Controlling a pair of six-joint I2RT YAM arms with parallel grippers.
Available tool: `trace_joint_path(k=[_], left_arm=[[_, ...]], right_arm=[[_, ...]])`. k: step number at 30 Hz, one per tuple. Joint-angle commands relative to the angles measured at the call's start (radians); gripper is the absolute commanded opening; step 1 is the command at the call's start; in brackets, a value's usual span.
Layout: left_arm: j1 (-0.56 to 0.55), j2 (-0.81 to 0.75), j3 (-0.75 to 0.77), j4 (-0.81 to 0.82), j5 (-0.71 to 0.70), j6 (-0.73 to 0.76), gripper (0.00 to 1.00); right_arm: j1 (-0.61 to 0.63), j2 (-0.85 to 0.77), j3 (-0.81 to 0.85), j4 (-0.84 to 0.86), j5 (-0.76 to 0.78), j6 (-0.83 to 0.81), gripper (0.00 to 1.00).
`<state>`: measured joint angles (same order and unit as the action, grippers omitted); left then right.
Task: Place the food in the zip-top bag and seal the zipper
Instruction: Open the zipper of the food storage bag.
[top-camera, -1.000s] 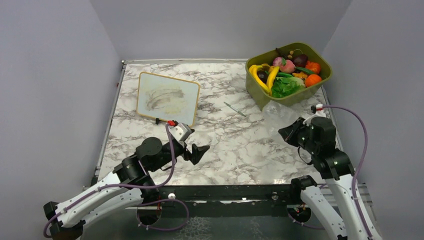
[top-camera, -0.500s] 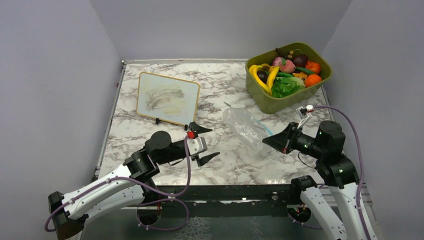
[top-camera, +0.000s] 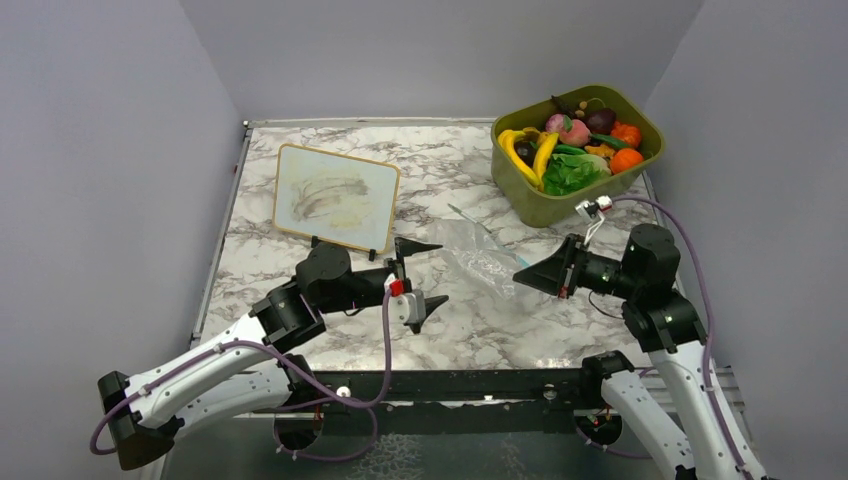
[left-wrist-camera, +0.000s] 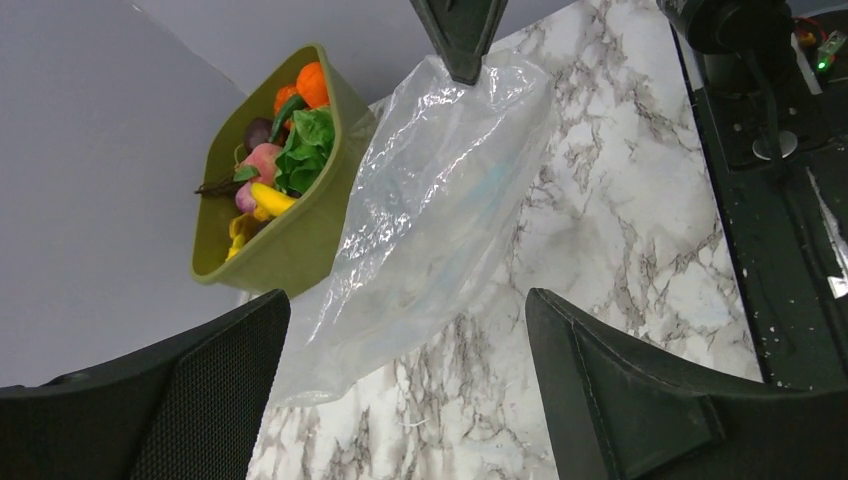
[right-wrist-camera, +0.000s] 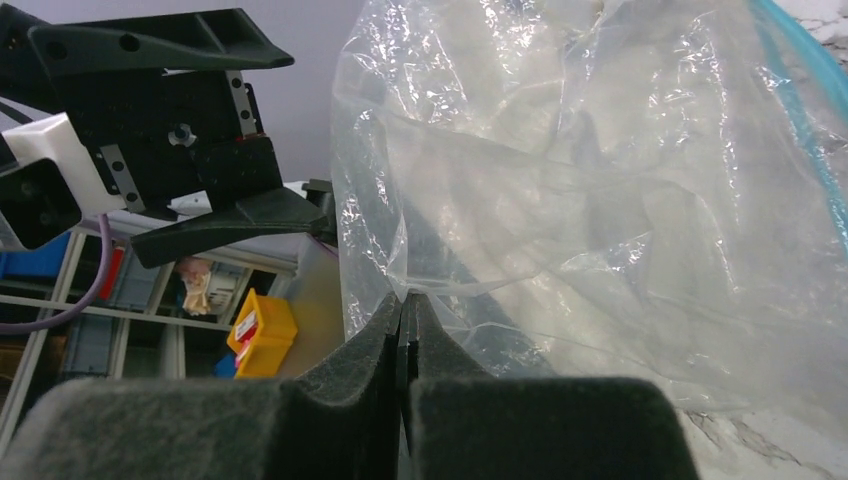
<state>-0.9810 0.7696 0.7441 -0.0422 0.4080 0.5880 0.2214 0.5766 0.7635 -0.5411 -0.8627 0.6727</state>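
The clear zip-top bag (top-camera: 475, 255) hangs in mid-table from my right gripper (top-camera: 520, 276), which is shut on its edge (right-wrist-camera: 410, 295). The teal zipper strip (right-wrist-camera: 800, 110) runs down the bag's right side in the right wrist view. My left gripper (top-camera: 425, 272) is wide open and empty, facing the bag (left-wrist-camera: 440, 210) from the left with a gap between. The food lies in the olive-green tub (top-camera: 560, 205): green lettuce (top-camera: 572, 172), yellow bananas (top-camera: 530, 152) and orange pieces (top-camera: 627, 158); it also shows in the left wrist view (left-wrist-camera: 285, 150).
A wood-framed white board (top-camera: 336, 196) stands at the back left, just behind my left gripper. A thin grey-green stick (top-camera: 468, 218) lies behind the bag. The black rail (top-camera: 450, 385) runs along the near edge. Walls close in both sides.
My right gripper has carried the bag left toward mid-table. My left gripper has risen, turned and stayed wide open, moving right toward the bag.
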Motion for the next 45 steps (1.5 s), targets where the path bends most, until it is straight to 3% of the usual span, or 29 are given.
trace_joint_path(k=[1,11,14,20,25,28,30,35,36,40,45], left_arm=[[0.004,-0.001,0.036,-0.024,0.042,0.098,0.91],[0.004,0.112,0.038,-0.082,0.023,0.213,0.88],[0.004,0.149,0.046,-0.078,0.017,0.236,0.81],[0.003,0.156,0.055,-0.071,0.022,0.255,0.51],[0.004,0.122,0.039,-0.071,0.014,0.226,0.0],[0.004,0.093,0.028,-0.073,0.004,0.168,0.0],[0.004,0.074,0.02,-0.066,-0.014,0.1,0.0],[0.004,0.021,-0.037,0.013,-0.107,-0.122,0.0],[0.003,0.008,-0.05,0.029,-0.132,-0.169,0.0],[0.004,-0.035,-0.069,0.039,-0.203,-0.312,0.0],[0.004,-0.052,-0.034,-0.009,-0.269,-0.464,0.0]], right_arm=[[0.003,0.056,-0.011,0.107,-0.078,0.019,0.01],[0.003,0.137,-0.041,0.244,-0.167,0.054,0.01],[0.003,0.136,-0.055,0.257,-0.177,0.048,0.01],[0.003,0.136,-0.06,0.201,-0.19,0.002,0.01],[0.003,0.103,-0.057,0.185,-0.187,-0.012,0.01],[0.003,0.077,-0.052,0.186,-0.163,-0.022,0.01],[0.002,0.056,-0.038,0.175,-0.13,-0.037,0.1],[0.003,-0.016,-0.003,0.122,0.051,-0.059,0.6],[0.003,-0.033,0.002,0.11,0.095,-0.059,0.66],[0.003,-0.09,0.03,0.048,0.251,-0.085,0.76],[0.003,-0.1,0.03,-0.015,0.338,-0.086,0.81]])
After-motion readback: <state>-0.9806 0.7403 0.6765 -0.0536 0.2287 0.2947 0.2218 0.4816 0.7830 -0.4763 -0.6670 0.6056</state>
